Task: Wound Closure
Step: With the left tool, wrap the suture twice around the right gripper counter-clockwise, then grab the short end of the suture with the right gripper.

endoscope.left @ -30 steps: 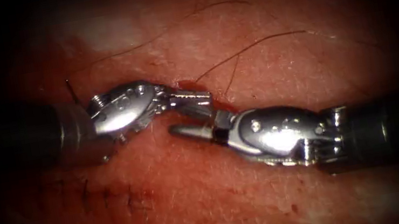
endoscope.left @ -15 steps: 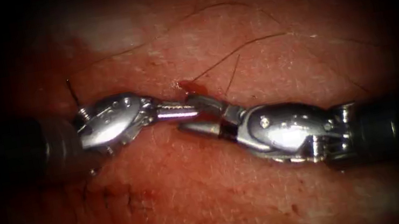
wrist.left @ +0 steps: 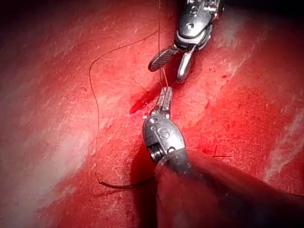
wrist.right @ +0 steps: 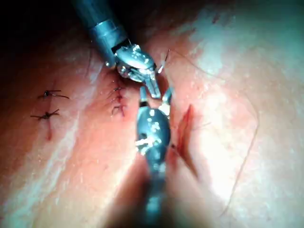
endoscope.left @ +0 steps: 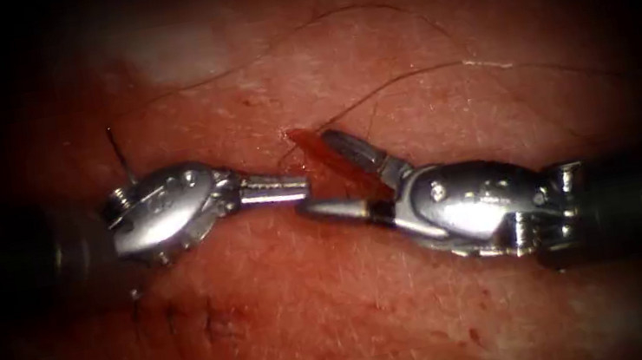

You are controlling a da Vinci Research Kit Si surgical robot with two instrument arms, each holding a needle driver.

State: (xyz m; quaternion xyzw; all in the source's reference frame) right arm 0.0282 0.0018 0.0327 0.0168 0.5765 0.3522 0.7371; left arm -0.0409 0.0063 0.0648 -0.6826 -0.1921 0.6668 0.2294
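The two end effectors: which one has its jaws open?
The right arm's end effector: its jaws are spread apart over the cut. The left arm's end effector is shut.

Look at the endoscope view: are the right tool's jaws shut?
No: the right tool has its jaws spread wide apart over the cut.

A bright pool of light sits at centre, fading to black at every edge, darkest at 3 and 9 o'clock.

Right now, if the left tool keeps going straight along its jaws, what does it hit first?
Most likely the right tool: the left tool points right, its shut tip nearly at the right tool's open lower jaw. Depth is unclear; it could slip between them.
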